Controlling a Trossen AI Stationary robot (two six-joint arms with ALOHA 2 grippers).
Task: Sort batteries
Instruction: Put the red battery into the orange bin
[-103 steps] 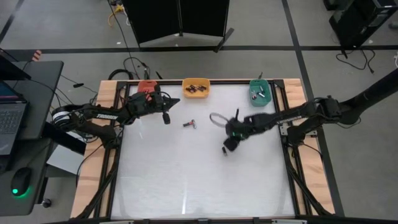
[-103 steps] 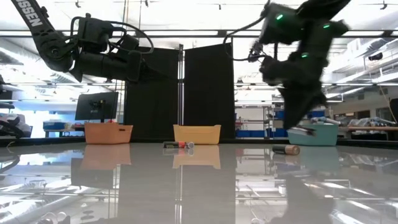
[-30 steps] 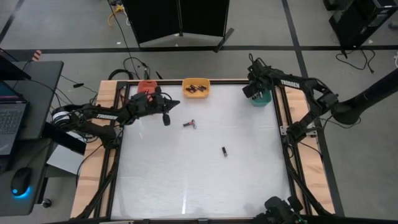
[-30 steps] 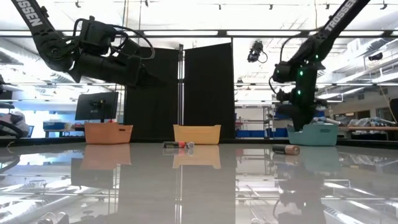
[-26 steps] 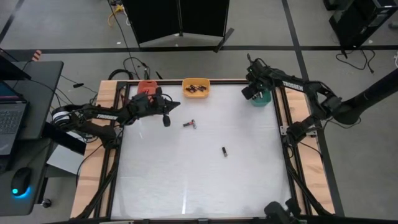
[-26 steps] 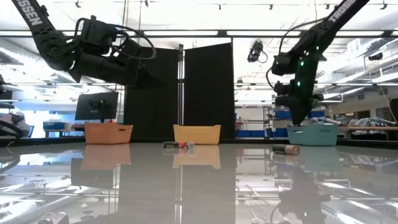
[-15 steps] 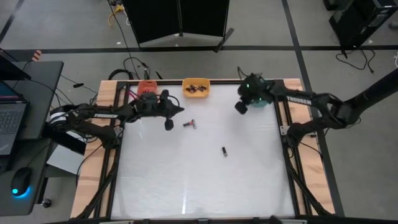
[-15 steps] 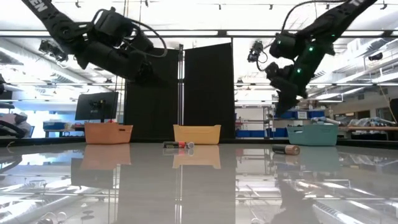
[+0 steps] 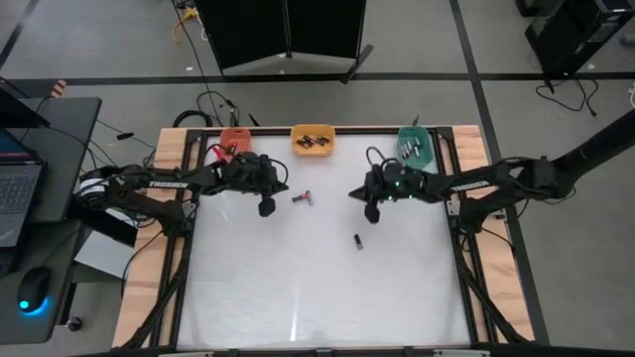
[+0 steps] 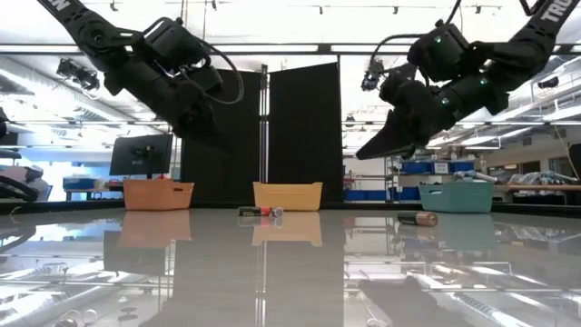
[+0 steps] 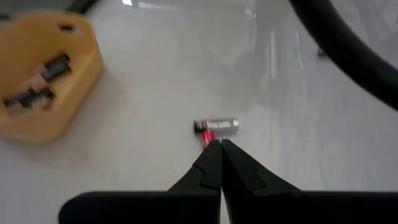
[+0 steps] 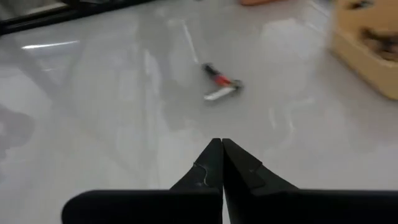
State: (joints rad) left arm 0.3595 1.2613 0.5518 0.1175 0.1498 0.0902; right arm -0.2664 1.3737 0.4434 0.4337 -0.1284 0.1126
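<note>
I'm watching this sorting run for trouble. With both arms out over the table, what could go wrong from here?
1. The left gripper and right gripper both face the pair of batteries lying together mid-table; if both go for it, the arms may collide.
2. Both grippers are shut, so a descent now would likely push the batteries, not grasp them.
3. The lone battery might roll if nudged.

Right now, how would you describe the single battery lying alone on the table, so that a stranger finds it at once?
Start at the teal bin in the table's far right corner and come toward the middle of the white table. Just past the right gripper lies the lone battery, dark, with nothing beside it, unlike the battery pair near the yellow bin.
</note>
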